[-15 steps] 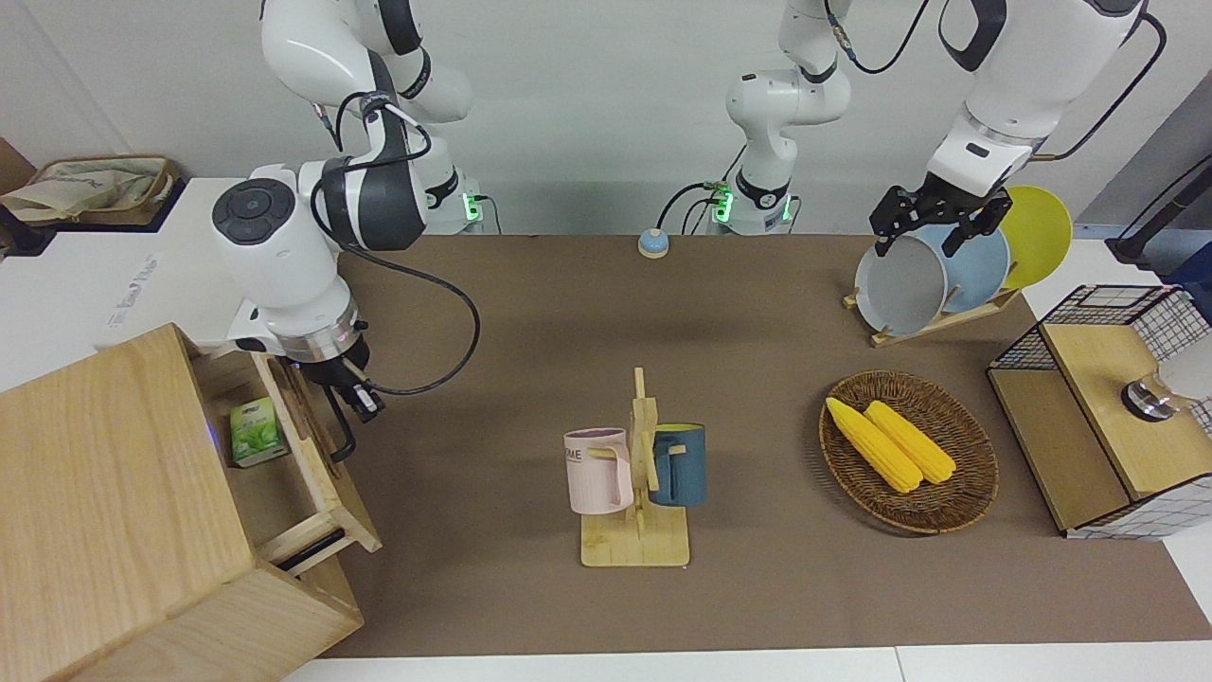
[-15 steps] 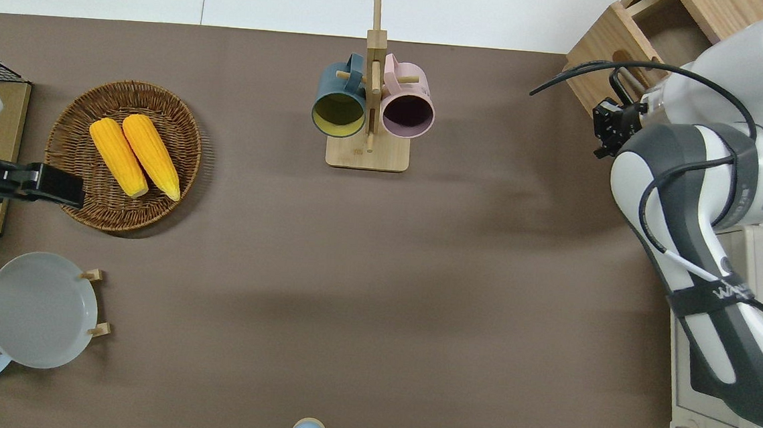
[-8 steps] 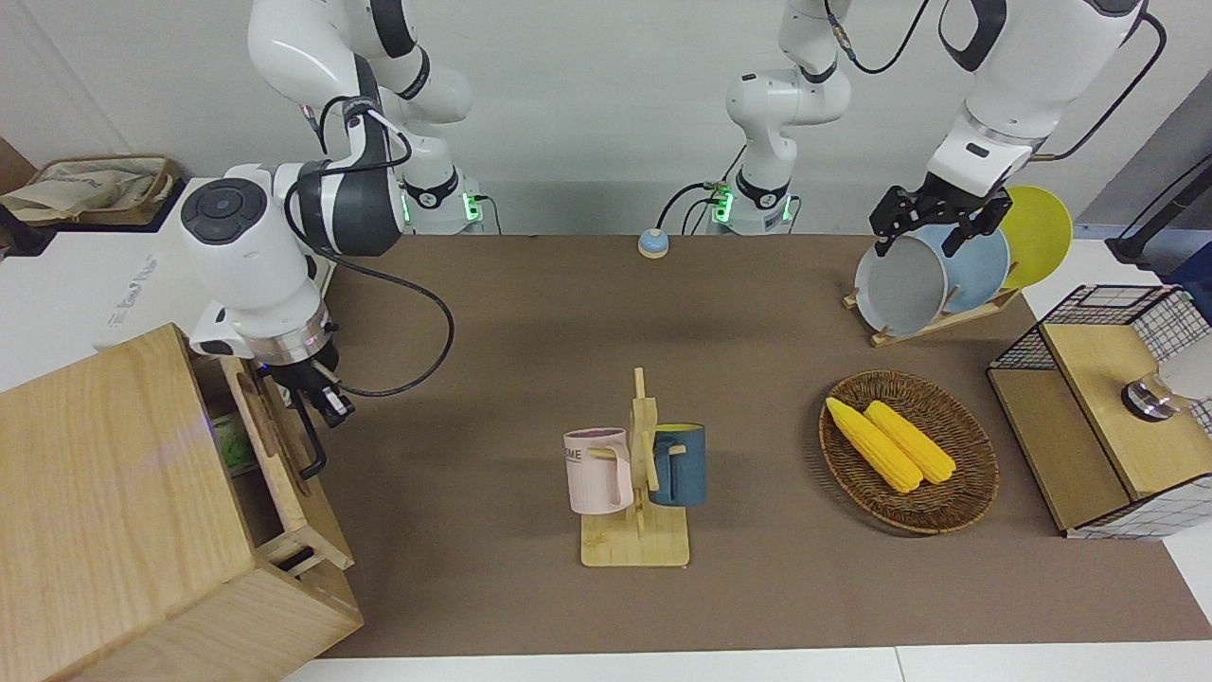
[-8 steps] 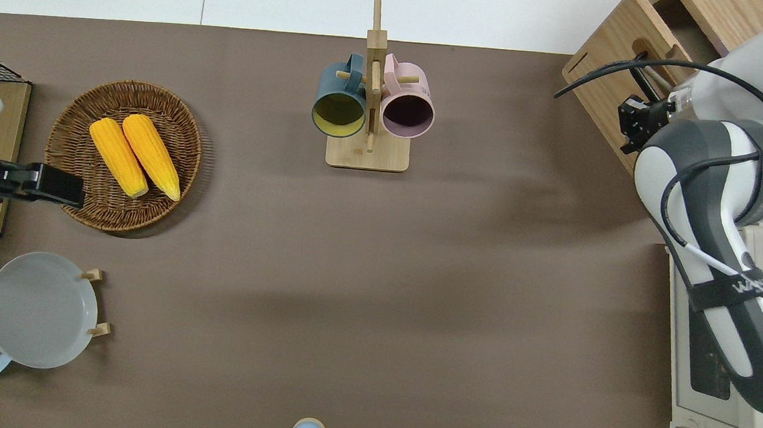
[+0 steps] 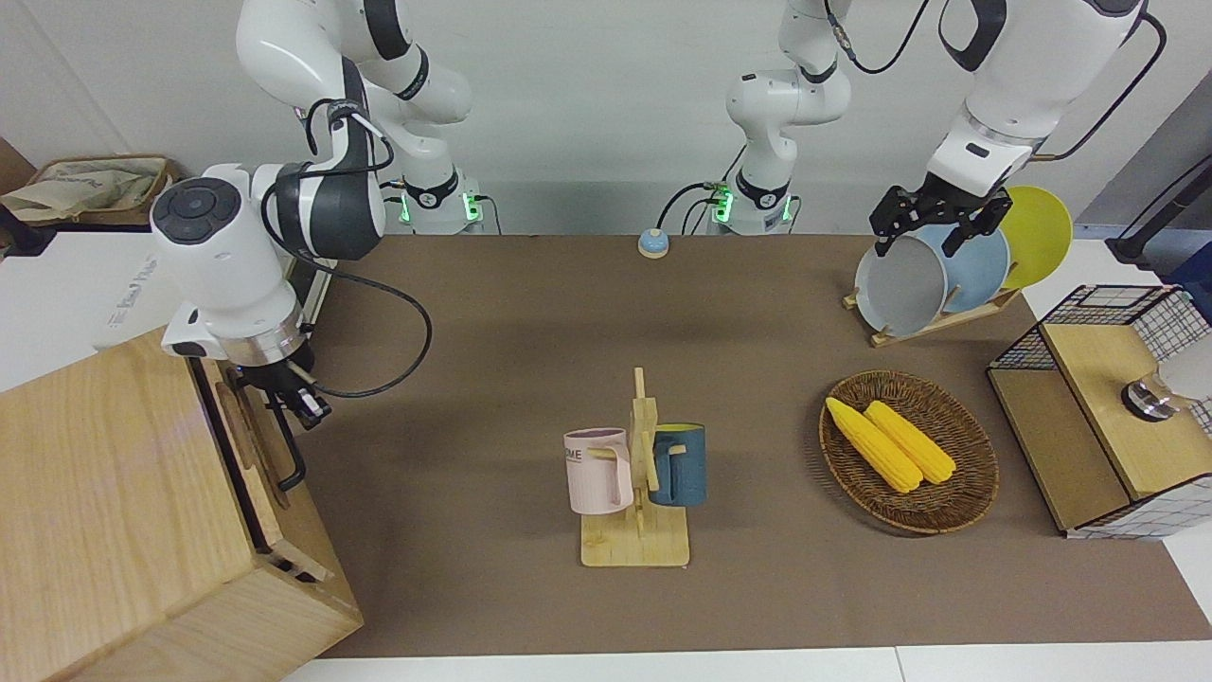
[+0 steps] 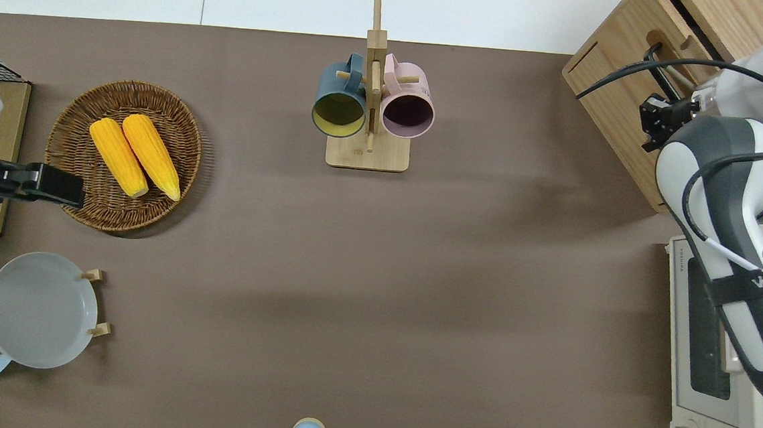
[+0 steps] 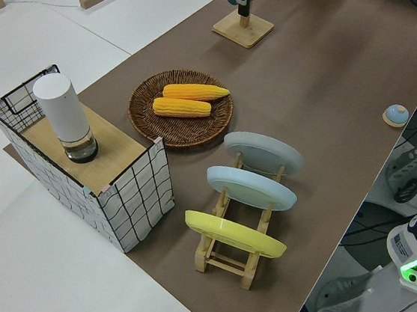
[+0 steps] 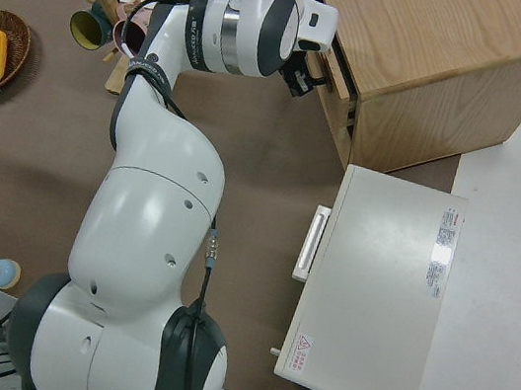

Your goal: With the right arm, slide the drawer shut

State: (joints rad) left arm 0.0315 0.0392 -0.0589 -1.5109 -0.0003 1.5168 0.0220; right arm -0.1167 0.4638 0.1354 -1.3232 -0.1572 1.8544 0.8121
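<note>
The pale wood drawer (image 5: 276, 519) is pushed into the big wood cabinet (image 5: 104, 493) at the right arm's end of the table. Only a thin dark gap shows along its top edge. Its black loop handle (image 5: 292, 453) stands out from the front. My right gripper (image 5: 303, 407) has its fingers together and rests against the drawer front at the end of the handle nearer to the robots. It also shows in the overhead view (image 6: 655, 118) and the right side view (image 8: 300, 77). The drawer's inside is hidden. The left arm is parked.
A white toaster oven (image 6: 719, 372) stands beside the cabinet, nearer to the robots. A mug rack (image 5: 636, 493) with a pink and a blue mug is mid-table. A basket of corn (image 5: 907, 453), a plate rack (image 5: 933, 275) and a wire-and-wood box (image 5: 1108, 417) are at the left arm's end.
The right gripper has pushed the drawer front toward the cabinet. The drawer went from wide open, with a green box showing inside, to almost flush. The left arm has not moved.
</note>
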